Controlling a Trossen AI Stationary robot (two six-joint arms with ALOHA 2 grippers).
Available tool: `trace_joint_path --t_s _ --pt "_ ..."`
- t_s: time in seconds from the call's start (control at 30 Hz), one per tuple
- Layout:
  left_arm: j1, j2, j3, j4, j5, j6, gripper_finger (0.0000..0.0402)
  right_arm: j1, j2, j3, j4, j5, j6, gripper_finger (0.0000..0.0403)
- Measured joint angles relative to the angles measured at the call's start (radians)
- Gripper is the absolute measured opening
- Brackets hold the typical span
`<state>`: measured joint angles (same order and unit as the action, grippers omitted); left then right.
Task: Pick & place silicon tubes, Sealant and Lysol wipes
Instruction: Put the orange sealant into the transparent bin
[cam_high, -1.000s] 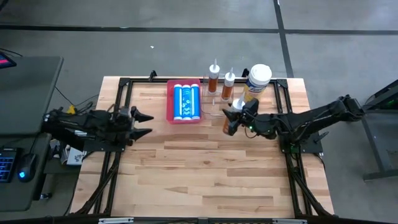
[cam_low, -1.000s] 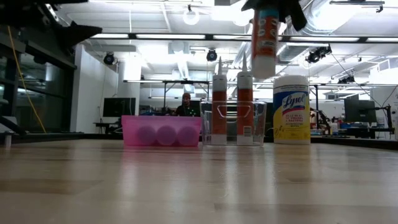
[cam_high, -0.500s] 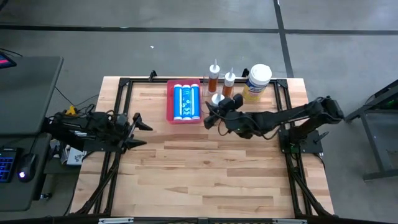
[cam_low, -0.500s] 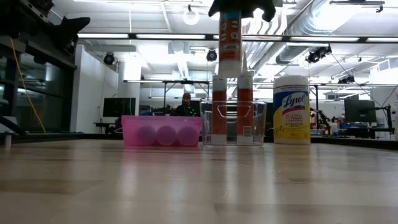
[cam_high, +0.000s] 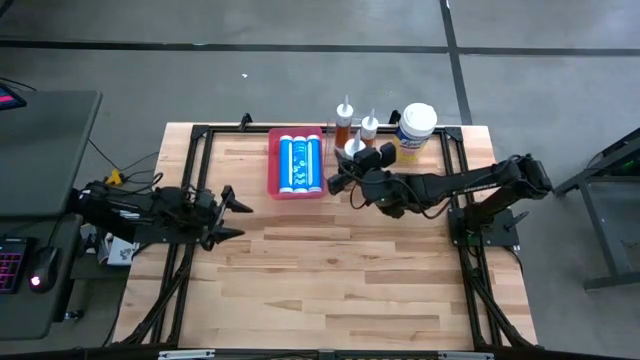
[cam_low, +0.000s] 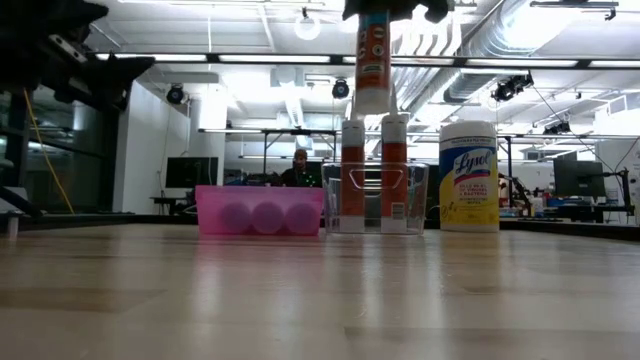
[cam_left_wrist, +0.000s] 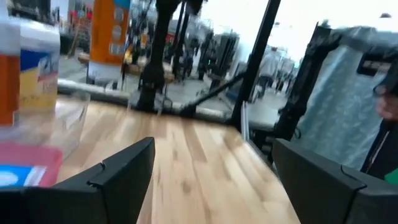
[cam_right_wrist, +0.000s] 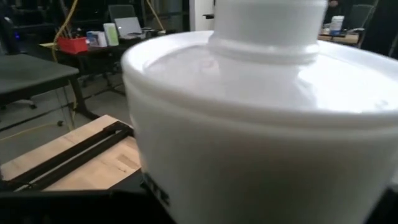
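My right gripper (cam_high: 356, 165) is shut on an orange caulk cartridge (cam_low: 372, 55) and holds it upright, high above the clear plastic container (cam_low: 375, 197). Two more orange cartridges (cam_low: 353, 175) stand in that container at the table's far side. The Lysol wipes (cam_low: 468, 176), with white lid and yellow label, stand on their base just right of it. A pink tray (cam_high: 297, 164) with blue tubes lies left of it. My left gripper (cam_high: 233, 208) is open and empty over the table's left part. My right gripper holds the cartridge by the upper part of its body (cam_low: 373, 22). The fingers come level from the table's right side and lie across it. The cartridge hangs upright, lifted clear, with its white top (cam_right_wrist: 249, 106) filling the wrist view and hiding the contact.
A black metal frame (cam_high: 195, 150) runs along the table's left, right and far edges. The bare wooden top (cam_high: 330, 270) spreads over the near half. The room behind shows desks, monitors and a person far off.
My right gripper has carried the cartridge toward the table's left and far edge, from beside the Lysol wipes to above the clear container. The cartridge stays upright and clear of everything.
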<state>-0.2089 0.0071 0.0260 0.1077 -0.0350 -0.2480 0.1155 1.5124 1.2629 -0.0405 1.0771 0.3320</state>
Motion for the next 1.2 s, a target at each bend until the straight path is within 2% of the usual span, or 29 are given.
trace_joint_path --t_s 0.3,0.4,0.57,0.87,1.2 --pt "0.0 -0.001 -0.011 0.016 0.036 0.01 0.0319 -0.046 0.0 0.0 -0.011 0.067 0.034 0.017" --pt "0.0 0.0 -0.012 -0.014 0.001 -0.011 0.0319 -0.074 0.0 0.0 -0.016 0.096 0.03 0.017" --pt "-0.001 0.0 -0.012 -0.077 -0.081 -0.024 0.0319 -0.109 0.0 0.0 -0.052 0.077 0.026 0.017" --pt "-0.001 0.003 -0.014 -0.074 -0.084 -0.029 0.0319 -0.116 0.0 0.0 -0.209 0.105 0.065 0.017" --pt "-0.001 0.003 -0.014 -0.074 -0.085 -0.03 0.0319 -0.123 0.0 -0.001 -0.248 0.103 0.056 0.0168"
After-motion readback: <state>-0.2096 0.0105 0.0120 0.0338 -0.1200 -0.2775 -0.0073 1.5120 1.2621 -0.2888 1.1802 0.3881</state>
